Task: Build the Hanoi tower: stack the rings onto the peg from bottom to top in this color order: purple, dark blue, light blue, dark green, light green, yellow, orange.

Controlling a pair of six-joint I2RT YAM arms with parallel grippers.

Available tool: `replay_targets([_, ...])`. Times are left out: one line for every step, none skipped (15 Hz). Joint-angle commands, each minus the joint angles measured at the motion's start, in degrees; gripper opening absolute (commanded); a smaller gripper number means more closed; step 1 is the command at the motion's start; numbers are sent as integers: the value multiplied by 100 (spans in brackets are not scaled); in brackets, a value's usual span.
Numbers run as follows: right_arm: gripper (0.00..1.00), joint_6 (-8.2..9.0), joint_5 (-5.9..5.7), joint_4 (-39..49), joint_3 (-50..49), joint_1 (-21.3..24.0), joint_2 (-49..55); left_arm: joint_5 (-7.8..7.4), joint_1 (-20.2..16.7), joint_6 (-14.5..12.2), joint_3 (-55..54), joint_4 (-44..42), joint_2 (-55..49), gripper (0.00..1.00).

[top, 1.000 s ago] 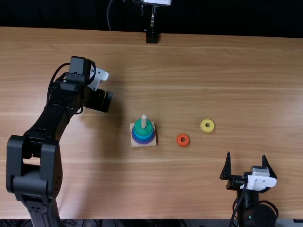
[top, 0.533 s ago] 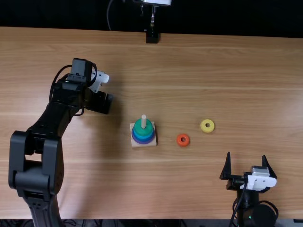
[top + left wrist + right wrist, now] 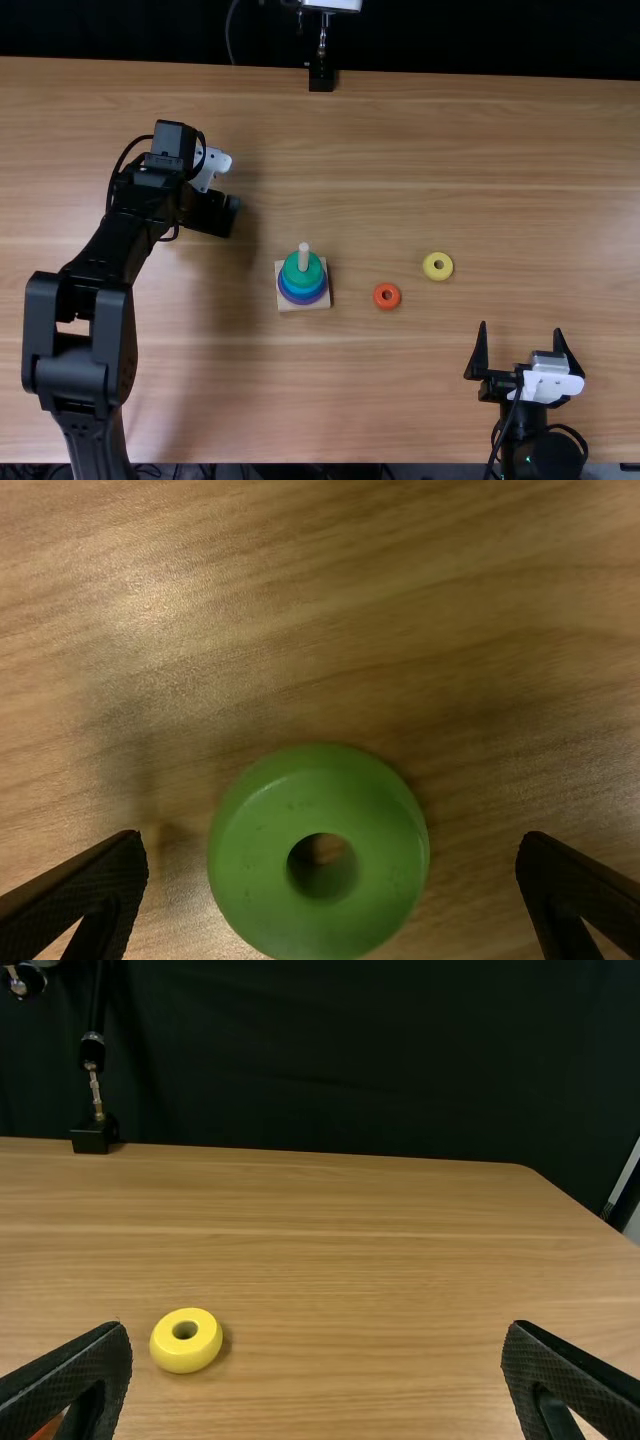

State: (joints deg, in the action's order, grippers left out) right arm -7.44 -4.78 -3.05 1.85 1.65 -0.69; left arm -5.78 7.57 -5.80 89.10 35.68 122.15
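In the top view my left gripper (image 3: 212,212) is at the table's left side. The left wrist view shows that gripper (image 3: 334,848) open, a finger on each side of the light green ring (image 3: 250,855), touching neither. Right of it, the wooden base (image 3: 292,307) carries purple, blue and light blue rings under a dark green ring (image 3: 290,272) around the upright peg (image 3: 303,258). Farther right lie the orange ring (image 3: 378,303) and yellow ring (image 3: 429,273). My right gripper (image 3: 520,330) stands open near the front edge; in the right wrist view, the gripper (image 3: 316,1332) has the yellow ring (image 3: 164,1351) beyond it.
A black stand (image 3: 321,78) is at the table's far edge, beyond the stack. Bare wood (image 3: 380,160) spans the stretch behind the rings, and the left forearm runs along the table's left side.
The left arm's lower part has shifted slightly to the right, while its gripper has hardly moved. The right arm, the stack and the loose rings in the top view have stayed put.
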Motion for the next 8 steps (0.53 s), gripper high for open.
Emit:
replay_targets([100,6,-18,14,-79,37,69,-44,86,-74,195,7,134,100])
replay_targets([100,6,-18,14,-79,37,69,-44,86,-105,195,7,134,100])
replay_targets([100,6,-18,14,-79,37,69,-65,86,-105,195,-3,134,100])
replay_targets([100,6,-18,24,-79,37,69,-65,86,-105,195,-3,134,71])
replay_targets([100,6,-18,14,-79,37,69,-44,86,-105,187,-3,134,47])
replay_targets([100,6,-18,14,-79,37,69,-44,86,-105,187,-3,134,35])
replay_targets([100,6,-18,14,-79,37,69,-44,86,-105,187,-14,134,31])
replay_targets([100,6,-18,14,-79,37,69,-34,86,-105,187,-3,134,30])
